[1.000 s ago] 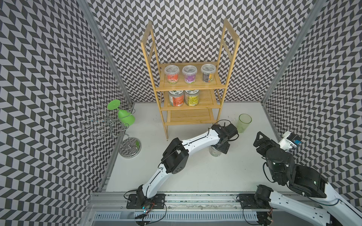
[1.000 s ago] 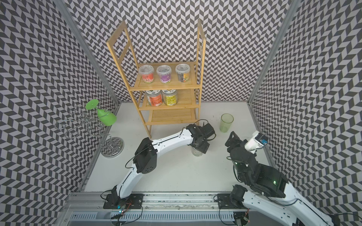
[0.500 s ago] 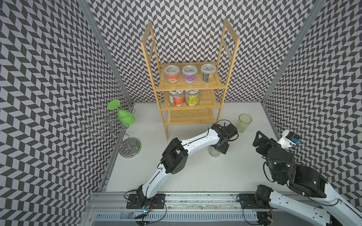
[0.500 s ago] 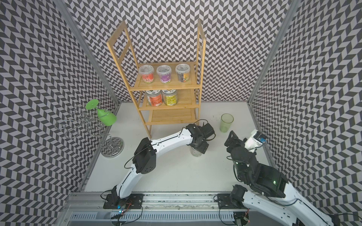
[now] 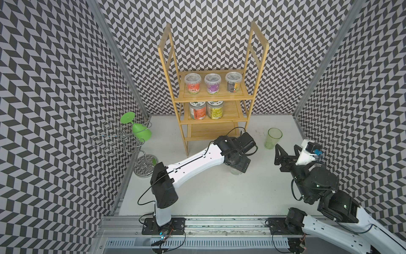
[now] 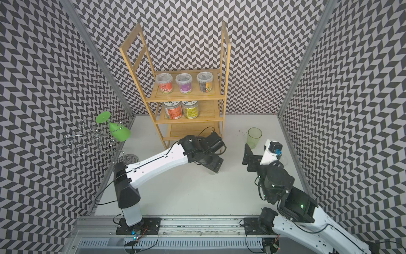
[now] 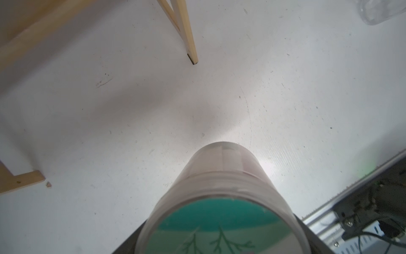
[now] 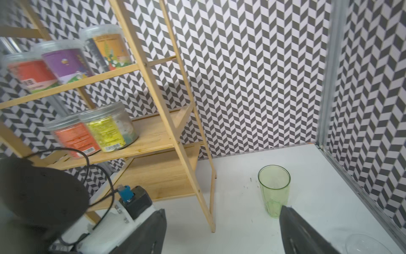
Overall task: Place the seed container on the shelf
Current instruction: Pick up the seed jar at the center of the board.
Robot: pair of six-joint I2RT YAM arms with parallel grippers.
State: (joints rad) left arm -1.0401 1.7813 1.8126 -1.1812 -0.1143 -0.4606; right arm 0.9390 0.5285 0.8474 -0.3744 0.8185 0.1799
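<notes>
The seed container [image 7: 222,193], a clear jar with a teal lid, is held up above the white table just in front of the shelf's right leg. My left gripper [image 5: 237,168] is shut on it from above, with dark fingers [image 7: 127,245] at both sides of the lid. In both top views only the jar's lower edge [image 6: 212,172] shows under the wrist. The shelf [image 5: 214,99] [image 6: 184,99] [image 8: 153,136] is a tall bamboo rack against the back wall. My right gripper [image 5: 286,151] [image 8: 222,233] hovers open and empty at the right.
Three jars stand on the shelf's upper board and two on its middle board [image 5: 230,112], leaving its right part bare. A green cup [image 5: 272,138] [image 8: 274,189] stands right of the shelf. A chrome glass stand [image 5: 123,136] with a green wine glass [image 5: 140,132] is at the left. A clear dish [image 8: 369,244] lies near the right wall.
The right gripper's jaws have spread wider and the right wrist has shifted slightly left. The left arm and the jar have moved up and to the left.
</notes>
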